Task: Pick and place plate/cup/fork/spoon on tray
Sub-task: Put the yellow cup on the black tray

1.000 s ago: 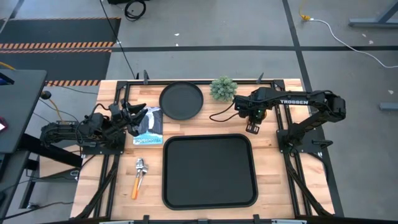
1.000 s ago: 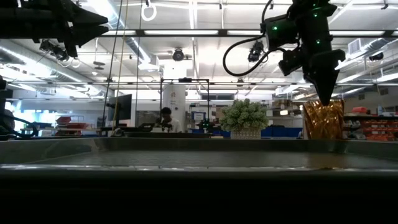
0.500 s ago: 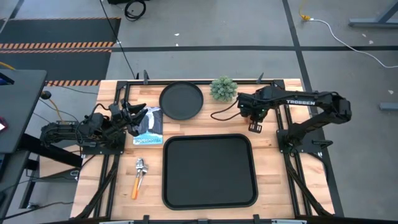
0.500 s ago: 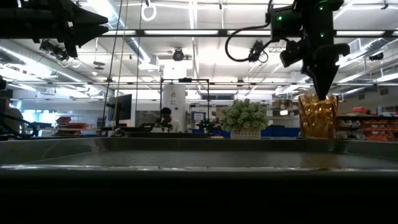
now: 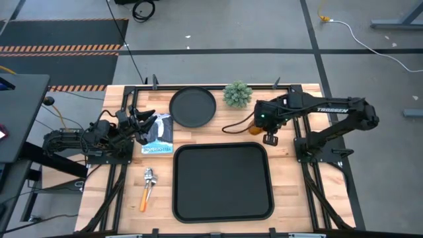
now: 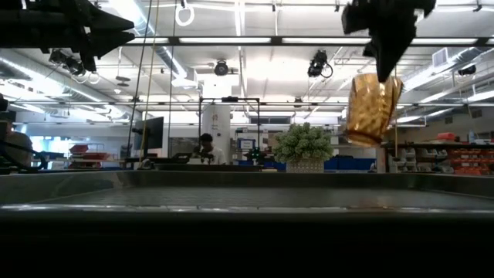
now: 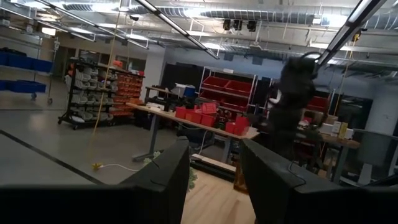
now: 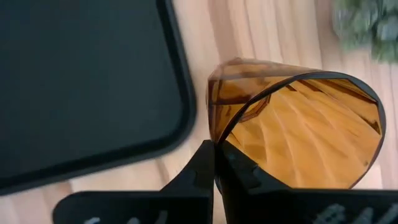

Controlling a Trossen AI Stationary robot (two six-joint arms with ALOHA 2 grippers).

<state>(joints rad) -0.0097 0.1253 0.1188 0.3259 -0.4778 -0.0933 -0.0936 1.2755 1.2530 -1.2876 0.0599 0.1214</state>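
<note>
Cup [image 8: 292,124] rim between right fingers [image 8: 205,168], airborne.

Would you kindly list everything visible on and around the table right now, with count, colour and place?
tray: one, black, table's near middle, nothing on it.
plate: one, black, round, far edge, left of the plant.
cup: one, amber, lifted off the table and tilted, held by its rim beyond the tray's far right corner.
fork: one, orange handle, left of the tray.
spoon: one, silver, by the fork's far end.
plant: one, green, far edge.
packet: one, blue and white, left of the plate.
person: one, far back in the room.
right gripper: shut on the cup's rim.
left gripper: at the table's left, over the packet.
</note>
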